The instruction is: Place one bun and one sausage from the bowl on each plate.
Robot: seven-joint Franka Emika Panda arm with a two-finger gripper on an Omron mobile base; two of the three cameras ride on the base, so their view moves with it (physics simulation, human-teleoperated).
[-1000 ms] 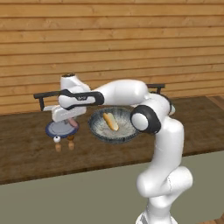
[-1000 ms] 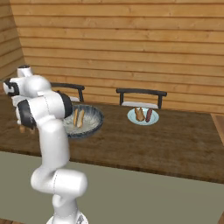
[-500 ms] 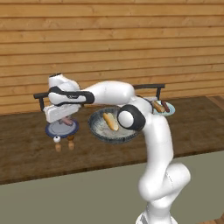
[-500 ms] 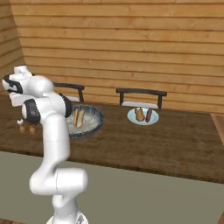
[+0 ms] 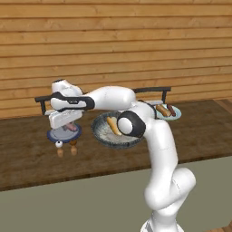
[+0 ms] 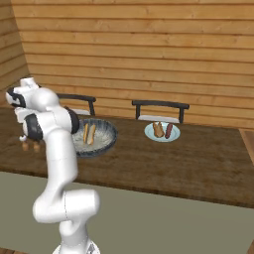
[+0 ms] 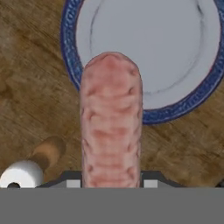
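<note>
I am holding my claw (image 5: 63, 121) out to my far left, above the near plate (image 5: 58, 134); the jaws are pinching the sausage (image 7: 111, 122) between them, and in the hand view it is running lengthwise up from the fingertips with its free end lying just inside the plate's blue rim (image 7: 70, 48); I judge that I am carrying it by one end so the rest can be laid flat on the plate when I let go.

The plate's pale centre is showing bare beyond the sausage tip in the hand view, so I judge this plate is waiting for both its items; the sausage is hanging over the near rim rather than the middle, and a release here risks it rolling off onto the desk (image 5: 27, 149).

Just beside the plate, on the desk, two small shakers (image 5: 66, 147) are standing; one white-topped one (image 7: 21, 175) is showing close to my fingers, so I am judging that a descent needs to stay clear of it.

The bowl (image 5: 118, 131) is sitting to the right of the plate, with one bun (image 5: 113, 125) lying inside; that is the piece left for this plate.

The far plate (image 6: 162, 132) is sitting well apart on the right, carrying a bun and a sausage side by side; I judge that plate done.
</note>
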